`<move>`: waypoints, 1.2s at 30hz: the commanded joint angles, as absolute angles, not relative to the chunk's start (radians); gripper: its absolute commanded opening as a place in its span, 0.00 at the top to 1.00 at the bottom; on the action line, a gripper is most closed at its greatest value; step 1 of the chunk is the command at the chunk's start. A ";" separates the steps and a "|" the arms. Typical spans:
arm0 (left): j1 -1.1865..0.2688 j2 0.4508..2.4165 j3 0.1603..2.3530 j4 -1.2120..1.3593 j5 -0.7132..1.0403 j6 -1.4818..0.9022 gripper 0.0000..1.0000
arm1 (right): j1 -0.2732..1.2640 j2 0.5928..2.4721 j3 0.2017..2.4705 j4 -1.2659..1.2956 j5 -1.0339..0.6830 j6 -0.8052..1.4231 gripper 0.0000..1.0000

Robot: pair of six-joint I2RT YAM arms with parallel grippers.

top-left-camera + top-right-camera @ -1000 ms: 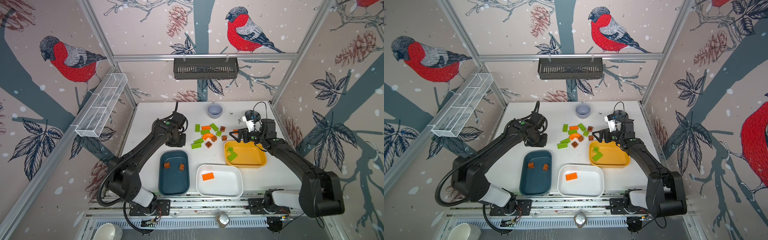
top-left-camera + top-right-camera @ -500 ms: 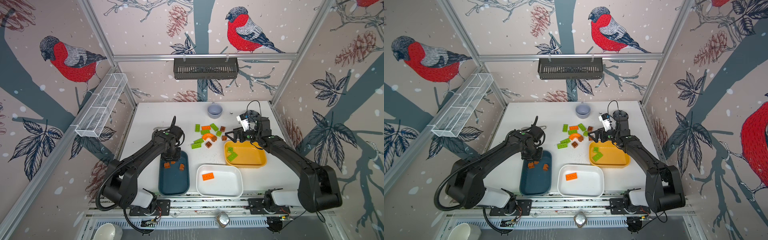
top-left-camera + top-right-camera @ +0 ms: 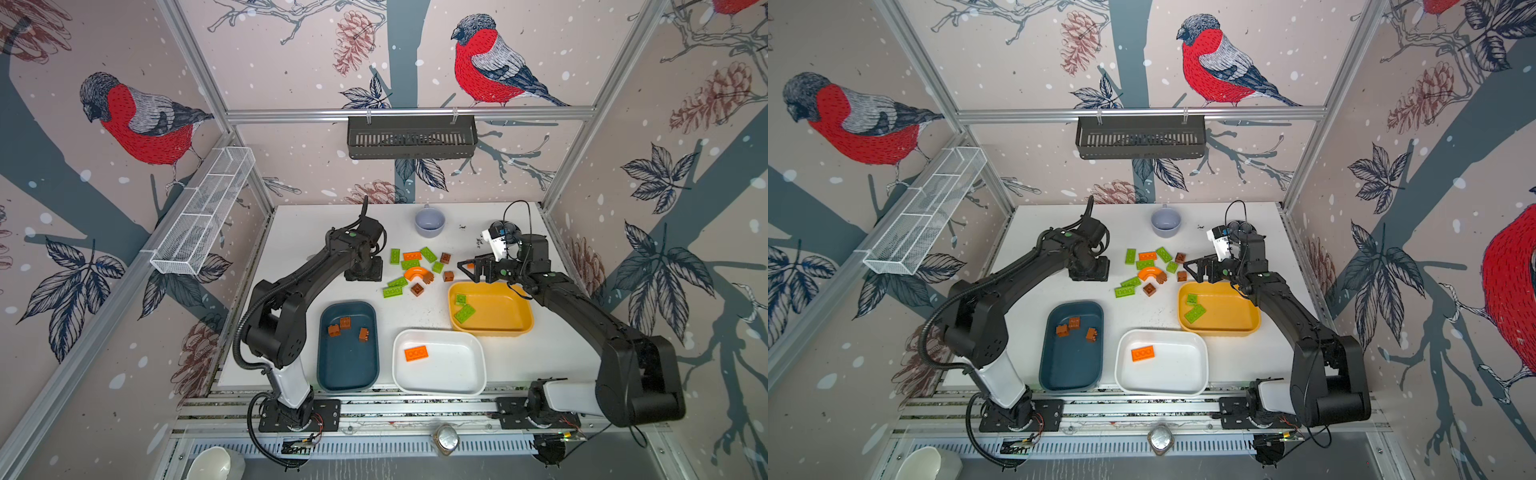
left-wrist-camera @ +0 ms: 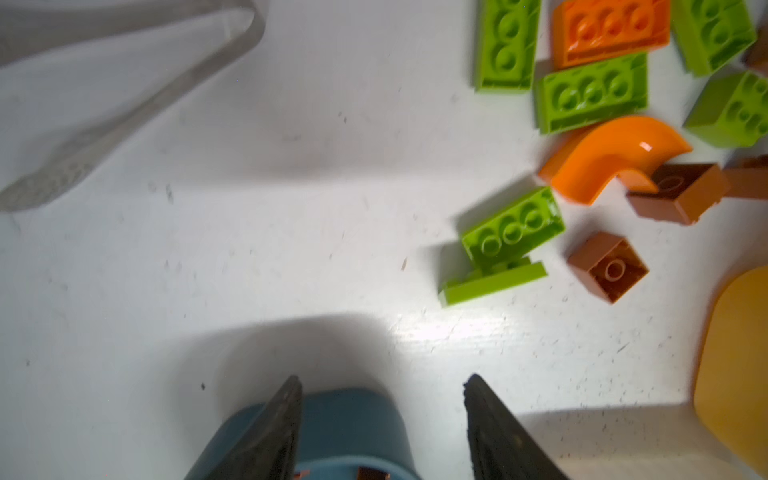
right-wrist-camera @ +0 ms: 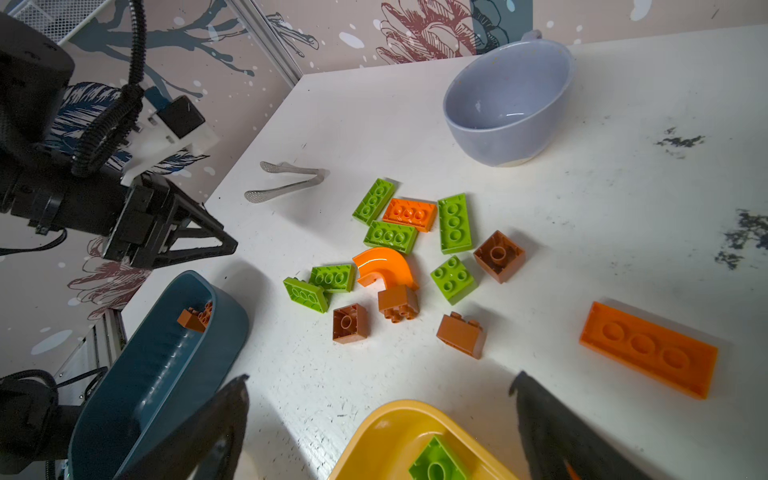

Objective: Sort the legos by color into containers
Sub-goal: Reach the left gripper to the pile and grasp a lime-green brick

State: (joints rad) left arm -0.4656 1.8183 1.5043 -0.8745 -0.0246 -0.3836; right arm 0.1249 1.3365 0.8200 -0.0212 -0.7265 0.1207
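1. The unsorted legos (image 3: 415, 272) lie heaped in the middle of the desk (image 3: 299, 228), between the two arms. The left gripper (image 4: 380, 386) hangs just left of the heap, near the far end of the teal tray (image 3: 348, 370). Its jaws are partly apart with nothing between them.
2. The right gripper (image 5: 378, 386) hangs just right of the heap, over the far corner of the yellow tray (image 3: 503, 316). Its jaws are spread wide and empty.
3. Three brown blocks (image 3: 345, 322) sit in the teal tray. One orange plate (image 3: 415, 353) lies in the white tray (image 3: 453, 370), and two green plates (image 3: 464, 313) lie in the yellow tray.
4. A lone orange plate (image 5: 648, 349) lies flat on the desk beside the right gripper, which covers nearly all of it in both top views.
5. The tongs (image 5: 286, 183) lie on the far-left side of the heap. The left arm hides them in both top views, and the left wrist view shows them only as a blur.
6. In the heap, the orange arch (image 3: 415, 272) touches a brown block, and one green plate leans on another.
7. A cup (image 3: 430, 222) stands behind the heap, apart from it.
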 commanded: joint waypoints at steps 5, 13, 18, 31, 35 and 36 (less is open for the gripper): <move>-0.463 2.072 1.760 -0.789 0.028 -0.309 0.38 | 0.105 1.312 0.820 -0.020 -0.714 0.118 0.01; -0.463 2.299 1.994 -0.761 0.050 -0.305 0.38 | 0.095 1.322 0.812 -0.017 -0.701 0.122 0.01; -0.463 2.406 2.106 -0.782 0.028 -0.304 0.38 | 0.087 1.319 0.810 -0.033 -0.693 0.109 0.01; -0.477 2.461 2.132 -0.821 -0.028 -0.298 0.45 | 0.067 1.330 0.808 -0.037 -0.696 0.101 0.01; -0.495 2.465 2.120 -0.825 -0.052 -0.298 0.48 | 0.068 1.331 0.807 -0.038 -0.697 0.098 0.01; -0.498 2.467 2.120 -0.829 -0.061 -0.296 0.49 | 0.067 1.330 0.806 -0.037 -0.696 0.097 0.01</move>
